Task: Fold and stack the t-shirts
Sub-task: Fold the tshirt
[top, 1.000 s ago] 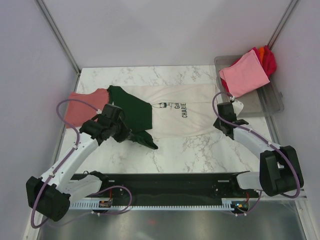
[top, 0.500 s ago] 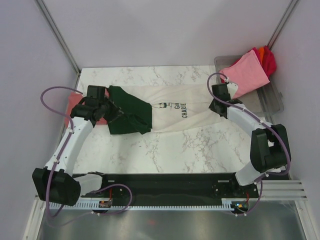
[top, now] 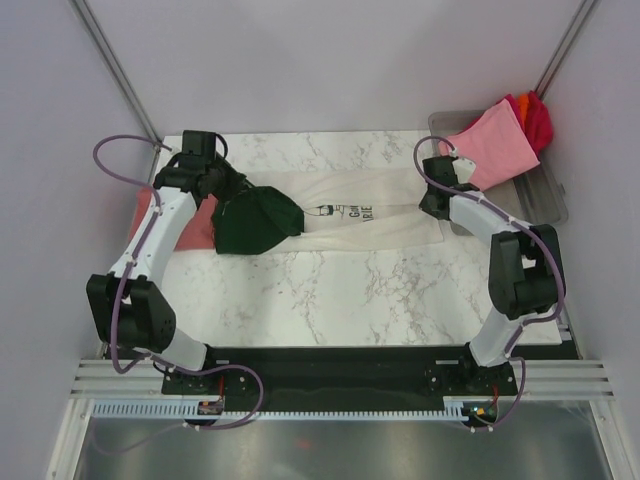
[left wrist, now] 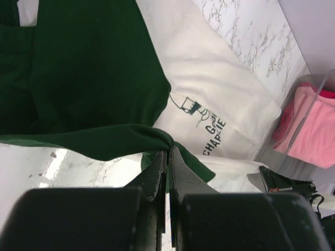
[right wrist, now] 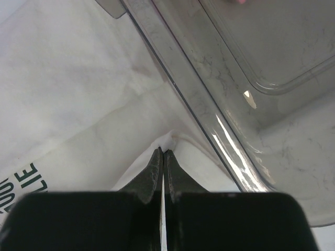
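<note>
Mid-fold: white shirt (top: 370, 215) lies doubled lengthwise across upper-middle tabletop (top: 330, 290), left gripper (left wrist: 167, 150) clamped on green shirt (top: 250, 222) overlapping its left end, right gripper (right wrist: 163, 153) pinched shut on its right edge beside bin (top: 530, 195); next, likely, lower both ends and release.

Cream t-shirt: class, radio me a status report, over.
Left gripper shut on dark green t-shirt, which lies over left end of cream t-shirt. Right gripper shut on cream t-shirt edge. Clear bin close beside right gripper.
</note>
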You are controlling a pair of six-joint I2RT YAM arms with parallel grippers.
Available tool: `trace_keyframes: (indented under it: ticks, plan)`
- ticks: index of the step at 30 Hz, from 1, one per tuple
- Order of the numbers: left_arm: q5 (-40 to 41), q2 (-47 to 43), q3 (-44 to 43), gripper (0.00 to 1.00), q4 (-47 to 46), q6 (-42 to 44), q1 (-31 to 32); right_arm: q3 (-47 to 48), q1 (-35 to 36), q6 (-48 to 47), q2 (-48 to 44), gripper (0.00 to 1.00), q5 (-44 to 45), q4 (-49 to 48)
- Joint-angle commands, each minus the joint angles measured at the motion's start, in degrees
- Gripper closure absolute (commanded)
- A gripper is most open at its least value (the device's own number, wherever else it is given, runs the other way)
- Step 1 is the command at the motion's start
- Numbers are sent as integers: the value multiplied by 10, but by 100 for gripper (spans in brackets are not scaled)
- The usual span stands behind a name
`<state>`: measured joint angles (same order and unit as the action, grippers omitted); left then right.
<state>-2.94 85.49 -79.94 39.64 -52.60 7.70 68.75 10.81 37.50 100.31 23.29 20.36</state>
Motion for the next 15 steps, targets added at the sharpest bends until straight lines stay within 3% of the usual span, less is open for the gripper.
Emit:
trace_keyframes:
  ticks: [1, 15]
  plan:
    - [4, 42, -58, 98, -30, 8, -6, 32, -5, 2, 12, 100, 18, 1]
    - [-12, 165, -157, 98, -52, 3, -24, 95, -20, 5, 68, 100, 27, 6]
